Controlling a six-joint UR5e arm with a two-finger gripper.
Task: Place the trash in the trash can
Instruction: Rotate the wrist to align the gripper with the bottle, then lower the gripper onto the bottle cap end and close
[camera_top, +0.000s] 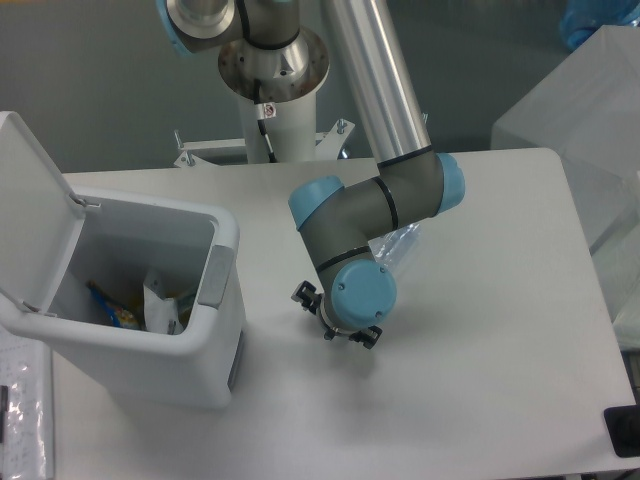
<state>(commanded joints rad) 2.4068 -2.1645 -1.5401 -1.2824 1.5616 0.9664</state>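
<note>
A pale grey table (480, 400) bears the white rectangular plastic trash can (190, 370), lid up, crumpled white tissue (158, 300) inside. Right of it, the crushed clear plastic bottle (402, 243) lies half hidden behind the arm; the gripper (338, 325) is open and empty

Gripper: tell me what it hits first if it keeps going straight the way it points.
The gripper seems to point down, so it would probably meet the bare table first. Its fingers are visible below the wrist, but depth is unclear.
</note>
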